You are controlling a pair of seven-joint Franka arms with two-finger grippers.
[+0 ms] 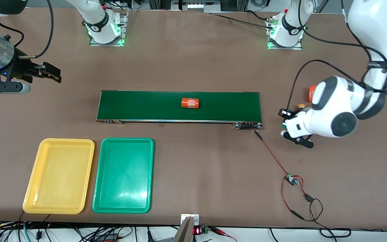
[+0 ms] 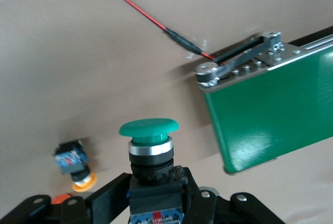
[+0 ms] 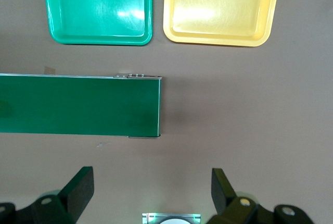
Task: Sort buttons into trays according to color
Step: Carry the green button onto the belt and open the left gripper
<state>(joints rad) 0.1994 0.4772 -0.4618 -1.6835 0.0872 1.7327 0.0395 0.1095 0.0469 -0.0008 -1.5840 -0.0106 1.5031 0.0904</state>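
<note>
Green button (image 2: 149,151) is gripped by the left gripper (image 2: 151,193), held above bare table near the conveyor (image 1: 180,106) end. Yellow button (image 2: 78,169) lies on its side – possibly another beside it. Right gripper (image 3: 151,190) waits w/ fingers spread. Yellow tray (image 1: 60,176) & green tray (image 1: 124,174) are side by side.

It was a robotics lab: two arm bases (image 1: 106,28) were bolted to a brown table (image 1: 193,67) carrying a small green conveyor belt (image 1: 180,106), loose red wiring (image 1: 274,156), and cable bundles (image 1: 62,232) along its edge.
</note>
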